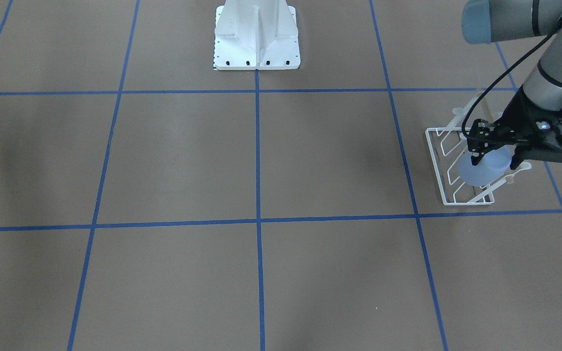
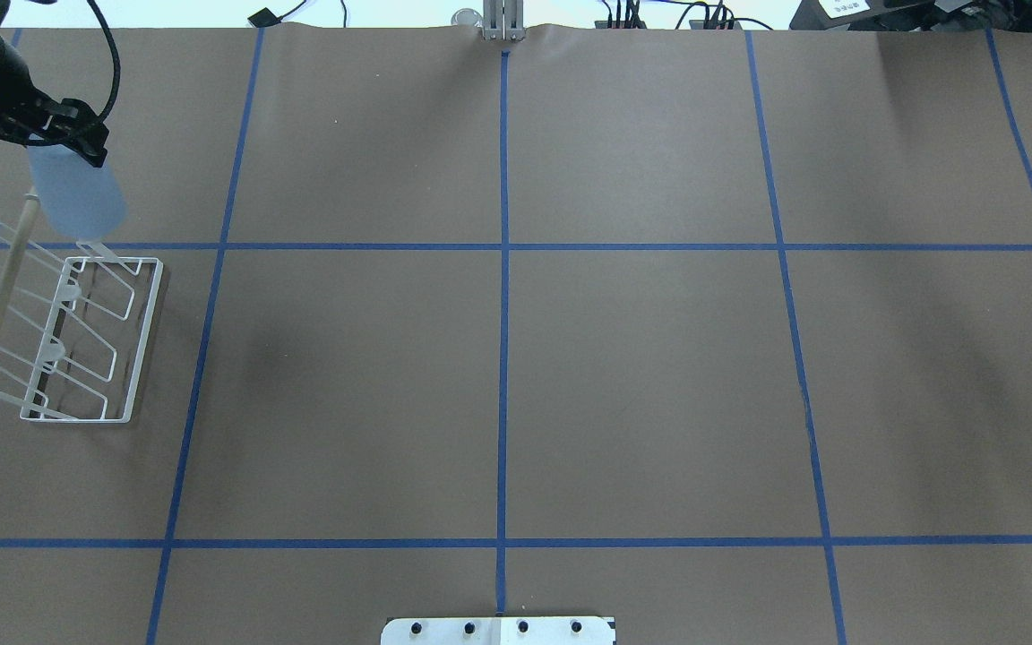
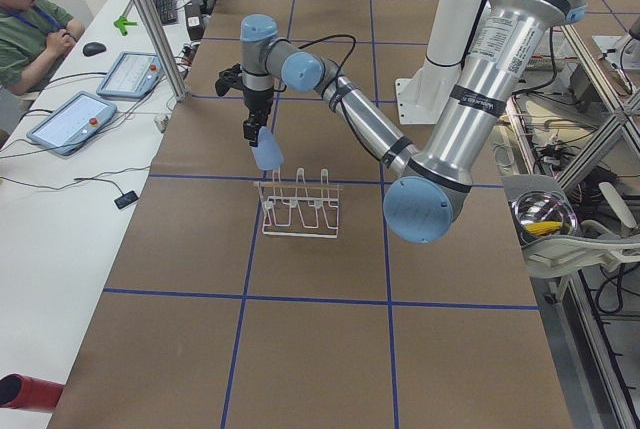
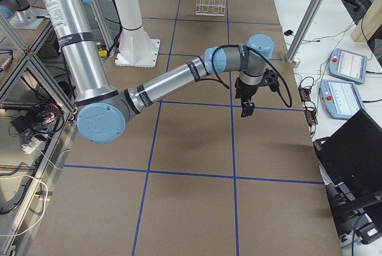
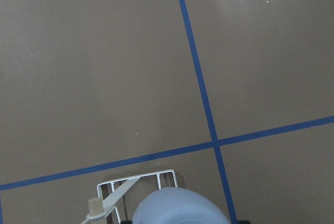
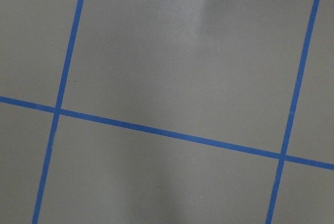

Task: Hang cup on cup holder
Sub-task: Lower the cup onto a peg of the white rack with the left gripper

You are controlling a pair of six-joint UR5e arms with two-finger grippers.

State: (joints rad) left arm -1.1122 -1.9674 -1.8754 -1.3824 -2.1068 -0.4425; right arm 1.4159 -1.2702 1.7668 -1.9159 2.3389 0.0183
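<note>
My left gripper [image 1: 493, 151] is shut on the pale blue cup [image 1: 483, 168] and holds it tilted in the air over the far end of the white wire cup holder [image 1: 439, 161]. In the overhead view the cup [image 2: 77, 193] hangs from the gripper [image 2: 59, 143] just above the rack's [image 2: 144, 340] end prong and wooden rod [image 2: 1, 296]. The left wrist view shows the cup [image 5: 180, 208] above the rack's corner [image 5: 135, 182]. My right gripper [image 4: 246, 110] hangs over bare table far from the rack; it is open.
The white robot base plate [image 1: 256, 48] stands at the middle of the robot's side. Blue tape lines [image 2: 503, 358] grid the brown table. An operator [image 3: 30, 9] sits with tablets [image 3: 70, 119] beyond the table's far edge.
</note>
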